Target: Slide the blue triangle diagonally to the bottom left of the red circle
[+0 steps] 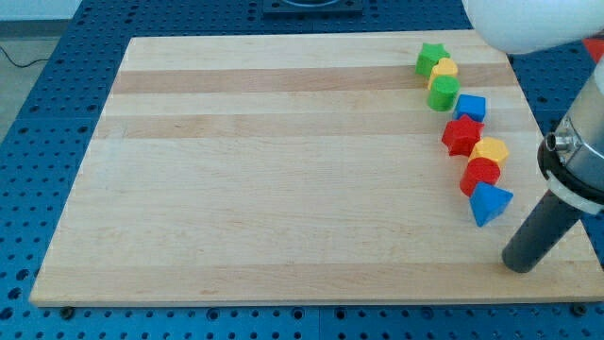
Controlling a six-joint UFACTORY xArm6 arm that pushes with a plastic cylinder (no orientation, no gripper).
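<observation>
Blue triangle [489, 203] sat low on the view's right side of the wooden board [283, 189], touching the red circle [480, 175] just above it and to the left. That put the triangle at the circle's lower right, at the bottom end of a curving line of blocks. My tip [518, 264] was down on the board, near the triangle, off to its lower right with a gap of bare wood between them, touching no block. There was no pincer on this arm at all, only the dark rod [543, 229], so nothing was clasped or released. Up the line from the red circle came a yellow block [490, 150], its shape hard to make out, pressed against the circle's upper right. Next was a red star [461, 135], then a blue block [470, 107] above it, then a green block [443, 92], a second yellow block [444, 68], and a green star [431, 58] at the very top near the board's far edge. Everything sat crowded along the view's right side.
</observation>
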